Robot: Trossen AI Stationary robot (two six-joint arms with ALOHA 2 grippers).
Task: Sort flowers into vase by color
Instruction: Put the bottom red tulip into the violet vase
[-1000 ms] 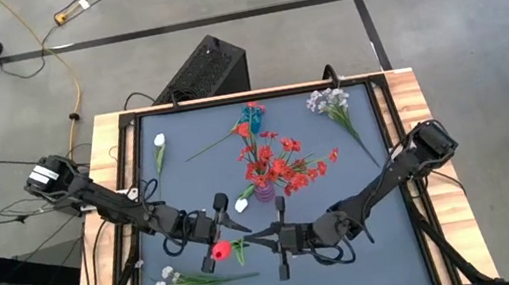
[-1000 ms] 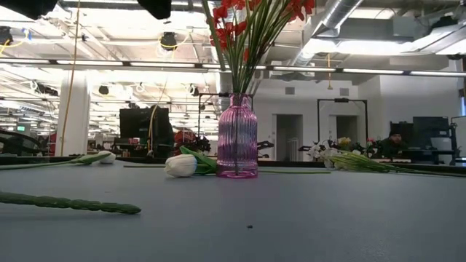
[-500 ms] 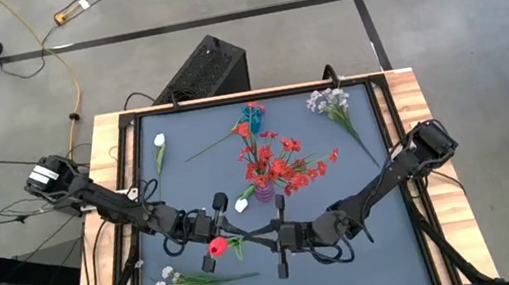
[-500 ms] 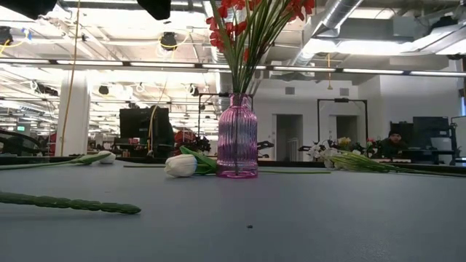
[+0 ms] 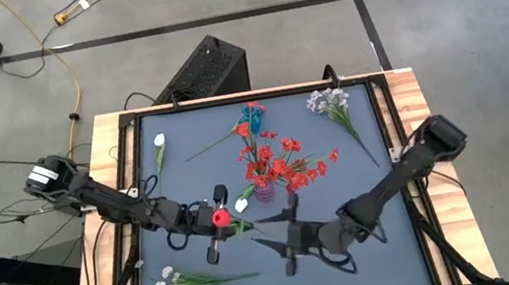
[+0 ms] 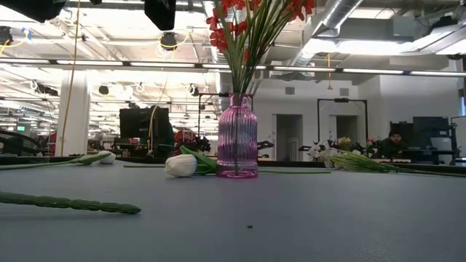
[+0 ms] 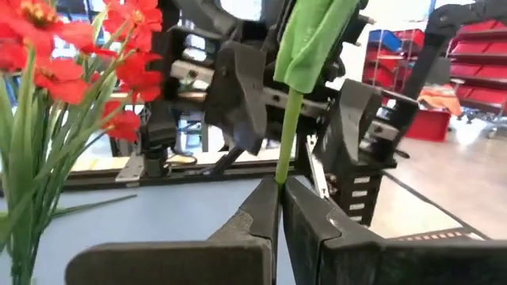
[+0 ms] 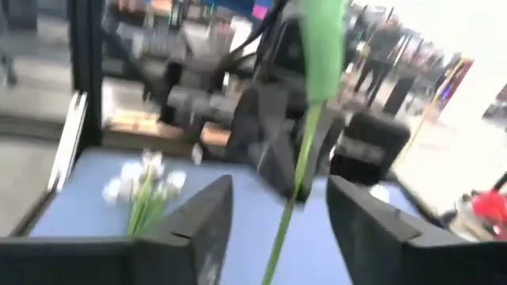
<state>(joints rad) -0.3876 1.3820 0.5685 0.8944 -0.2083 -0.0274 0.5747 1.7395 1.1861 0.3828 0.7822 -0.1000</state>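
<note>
Tulip first: the red tulip (image 5: 219,216) hangs above the mat, its green stem (image 7: 289,131) pinched between the closed fingers of my left gripper (image 7: 279,190), close to the left of the pink vase (image 6: 237,136). That vase stands mid-table and already carries red blossoms (image 5: 280,164) on green stalks. My right gripper (image 8: 279,207) sits just beyond, fingers spread apart with the stem running free between them, gripping nothing.

Around them I see a white tulip (image 6: 181,165) lying against the vase foot, another white tulip (image 5: 160,142) near the far left corner, a whitish spray (image 5: 331,103) near the far right corner, a second whitish spray (image 5: 171,284) at the near left, and a red tulip with a blue tag (image 5: 249,120) behind the vase. A long green stem (image 6: 69,203) lies across the foreground in the low view. The red blossoms crowd the space above the vase mouth, right beside the held stem. Beyond the table I see a black box (image 5: 203,69) on the floor and a yellow cable (image 5: 73,79).

Compared with a second ago, the flower has changed hands: my right gripper had the stem clamped and my left stood open; now the left has closed on it and the right has let go. The tulip head has shifted up toward the vase.
</note>
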